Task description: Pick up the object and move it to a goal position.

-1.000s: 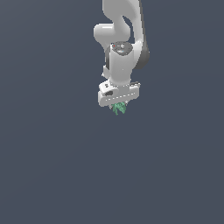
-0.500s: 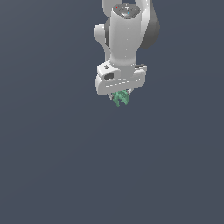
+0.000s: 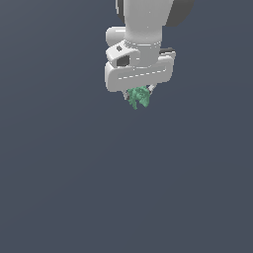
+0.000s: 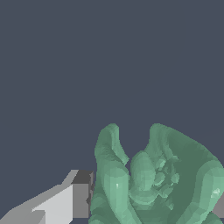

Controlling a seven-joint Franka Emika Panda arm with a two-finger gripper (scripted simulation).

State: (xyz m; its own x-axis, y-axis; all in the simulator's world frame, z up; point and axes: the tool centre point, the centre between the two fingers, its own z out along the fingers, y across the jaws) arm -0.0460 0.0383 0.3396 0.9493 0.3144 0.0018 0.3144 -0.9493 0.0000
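Note:
The object [image 3: 139, 97], a small teal-green jagged lump, hangs just under the white gripper head in the exterior view, high in the picture. My gripper [image 3: 139, 95] is shut on it, and the fingers are mostly hidden behind the head and the object. In the wrist view the object [image 4: 153, 179] looms large, lumpy and lobed, pressed against a grey-and-white fingertip [image 4: 81, 197] on one side. The opposite finger barely shows at the picture's edge. No goal marker is visible.
A plain dark grey-blue surface [image 3: 123, 188] fills both views, with no other objects or edges in sight. The white arm [image 3: 146, 24] rises out of the exterior view's upper edge.
The arm has carried the held object upward and slightly toward the exterior view's right. The grip on the object stays the same.

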